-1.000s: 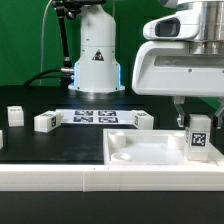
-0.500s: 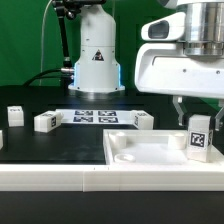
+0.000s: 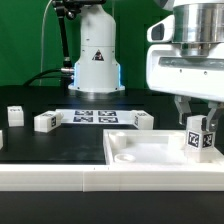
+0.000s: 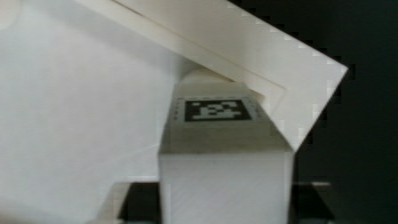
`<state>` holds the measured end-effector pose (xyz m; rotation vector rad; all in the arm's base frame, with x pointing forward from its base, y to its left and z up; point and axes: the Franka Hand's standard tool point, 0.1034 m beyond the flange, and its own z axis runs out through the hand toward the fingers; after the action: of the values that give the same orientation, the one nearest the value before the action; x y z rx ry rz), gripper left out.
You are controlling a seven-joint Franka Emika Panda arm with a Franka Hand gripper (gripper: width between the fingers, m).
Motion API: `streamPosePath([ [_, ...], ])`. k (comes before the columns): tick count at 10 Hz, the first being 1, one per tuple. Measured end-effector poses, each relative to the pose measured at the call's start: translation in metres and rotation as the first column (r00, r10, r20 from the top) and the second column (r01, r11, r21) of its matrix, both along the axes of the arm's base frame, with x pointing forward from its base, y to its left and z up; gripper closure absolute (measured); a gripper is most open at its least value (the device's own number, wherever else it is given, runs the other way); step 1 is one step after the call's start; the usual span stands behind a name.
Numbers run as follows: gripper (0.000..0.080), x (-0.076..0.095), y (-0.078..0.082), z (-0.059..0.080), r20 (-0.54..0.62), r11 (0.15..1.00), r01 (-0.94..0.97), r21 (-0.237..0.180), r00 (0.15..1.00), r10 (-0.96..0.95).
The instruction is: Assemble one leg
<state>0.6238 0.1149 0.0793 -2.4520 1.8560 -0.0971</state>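
My gripper (image 3: pixel 198 118) is shut on a leg (image 3: pixel 198 138), a small white block with a black-and-white tag, and holds it upright over the near right corner of the large white square plate (image 3: pixel 150 152). In the wrist view the same leg (image 4: pixel 222 150) runs out from between the dark fingers (image 4: pixel 143 200) toward the plate's corner (image 4: pixel 107 90), tag facing the camera. Other legs lie on the black table: one at the exterior view's left (image 3: pixel 15 115), one beside it (image 3: pixel 45 121), one behind the plate (image 3: pixel 142 120).
The marker board (image 3: pixel 95 117) lies flat on the table behind the plate. The robot's white base (image 3: pixel 95 55) stands at the back. A white table edge (image 3: pixel 50 175) runs along the front.
My gripper has turned in place, turning the leg along with it over the plate's right corner.
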Motion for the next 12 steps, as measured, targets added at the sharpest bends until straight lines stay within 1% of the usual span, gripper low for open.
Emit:
streamPosePath([
  [1, 0.0508, -0.0013, 0.0008, 0.0001, 0.008, 0.992, 0.125, -0.001, 0.992, -0.125],
  [2, 0.0508, -0.0014, 0.0006, 0.0002, 0.009, 0.986, 0.164, -0.002, 0.986, -0.164],
  [4, 0.0508, -0.0013, -0.0018, 0.0002, 0.000, 0.977, 0.213, 0.023, 0.977, -0.213],
  [5, 0.0508, -0.0013, -0.0005, 0.0000, 0.001, 0.978, 0.209, 0.024, 0.978, -0.209],
  [6, 0.0399, -0.0014, -0.0001, -0.0001, 0.002, 0.979, 0.204, 0.023, 0.979, -0.204],
  [7, 0.0251, -0.0014, -0.0001, -0.0002, 0.002, 0.980, 0.199, 0.023, 0.980, -0.199],
  [8, 0.0251, -0.0008, -0.0002, 0.0000, 0.007, 0.988, 0.155, 0.019, 0.988, -0.155],
  [9, 0.0172, -0.0002, -0.0003, 0.0004, 0.010, 0.991, 0.132, 0.017, 0.991, -0.132],
  [10, 0.0154, 0.0007, -0.0007, 0.0012, 0.012, 0.996, 0.086, 0.013, 0.996, -0.086],
  [11, 0.0151, 0.0015, -0.0025, 0.0017, 0.016, 0.998, -0.069, -0.004, 0.997, 0.069],
  [12, 0.0151, 0.0019, -0.0022, 0.0021, 0.017, 0.987, -0.157, -0.015, 0.987, 0.157],
])
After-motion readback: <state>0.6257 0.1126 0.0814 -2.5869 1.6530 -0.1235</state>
